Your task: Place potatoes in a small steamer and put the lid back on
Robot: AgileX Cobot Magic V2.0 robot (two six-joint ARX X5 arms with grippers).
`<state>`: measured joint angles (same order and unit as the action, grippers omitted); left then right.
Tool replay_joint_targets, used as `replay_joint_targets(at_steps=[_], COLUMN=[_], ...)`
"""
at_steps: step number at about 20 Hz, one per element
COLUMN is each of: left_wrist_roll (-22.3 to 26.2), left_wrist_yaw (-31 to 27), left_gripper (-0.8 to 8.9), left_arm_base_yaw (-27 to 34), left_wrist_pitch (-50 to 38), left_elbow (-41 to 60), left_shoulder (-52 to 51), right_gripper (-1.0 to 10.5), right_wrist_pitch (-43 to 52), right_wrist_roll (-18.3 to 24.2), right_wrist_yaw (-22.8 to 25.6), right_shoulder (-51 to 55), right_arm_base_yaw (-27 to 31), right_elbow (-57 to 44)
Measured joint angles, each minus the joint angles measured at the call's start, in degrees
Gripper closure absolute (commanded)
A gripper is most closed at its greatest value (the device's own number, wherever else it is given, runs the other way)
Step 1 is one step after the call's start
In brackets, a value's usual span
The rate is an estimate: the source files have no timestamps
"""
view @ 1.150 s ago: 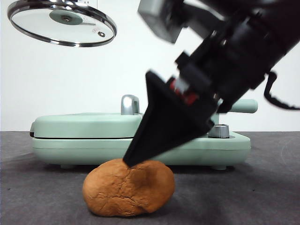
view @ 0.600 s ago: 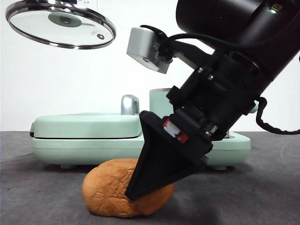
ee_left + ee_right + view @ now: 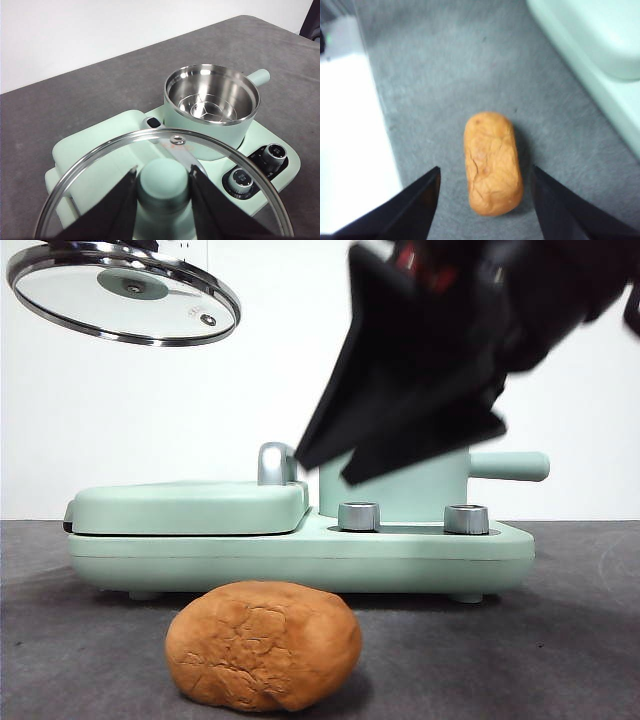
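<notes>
We are at the step of picking up the potato (image 3: 263,645). It lies on the gray table (image 3: 560,640), just in front of the green cooker base (image 3: 300,555), and nothing holds it. Our right tool (image 3: 485,210) hangs above it with its two jaws spread wide, one on each side of the potato, not touching it.

Our left tool (image 3: 163,187) is clenched on the knob of the lid (image 3: 100,165) and holds the lid high in the air, off to the side. So the small steamer (image 3: 212,107) is open on top and looks empty.

Next, we think the right tool must go down and squeeze the potato across its short side. The potato looks almost as wide as the pot, so it must go in straight, clear of the shiny rim. The table around the potato has open room.
</notes>
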<state>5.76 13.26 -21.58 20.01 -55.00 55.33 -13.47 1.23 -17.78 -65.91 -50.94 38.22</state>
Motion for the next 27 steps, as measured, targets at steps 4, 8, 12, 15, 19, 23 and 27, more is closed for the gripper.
replay_joint_targets(at_steps=[4,8,12,15,19,23,27], left_wrist_roll=[0.0,0.0,0.0,0.0,0.0,0.2,0.6], left_wrist_yaw=[0.0,0.0,0.0,0.0,0.0,0.0,0.0], left_gripper=[7.99,7.99,7.99,7.99,7.99,7.99,7.99], left_arm_base_yaw=[0.0,0.1,0.1,0.1,0.1,0.1,0.1], left_wrist_pitch=[0.0,0.0,0.0,0.0,0.0,0.0,0.0], left_elbow=[0.0,0.0,0.0,0.0,0.0,0.0,0.0], left_shoulder=[0.0,0.0,0.0,0.0,0.0,0.0,0.0], right_gripper=[5.3,5.3,5.3,5.3,5.3,5.3,6.5], right_wrist_pitch=[0.1,0.6,4.2,6.8,8.0,8.0,8.1], right_wrist_roll=[0.5,1.5,2.0,2.0,2.0,2.0,2.0], right_wrist_yaw=[0.3,1.3,1.3,1.4,1.3,1.3,1.3], right_shoulder=[0.2,-3.7,-7.7,-10.3,-13.5,-16.0,-17.9], right_arm_base_yaw=[0.0,-0.1,-0.5,-0.5,-0.8,-0.8,-1.2], right_elbow=[0.4,0.4,0.4,0.4,0.4,0.4,0.4])
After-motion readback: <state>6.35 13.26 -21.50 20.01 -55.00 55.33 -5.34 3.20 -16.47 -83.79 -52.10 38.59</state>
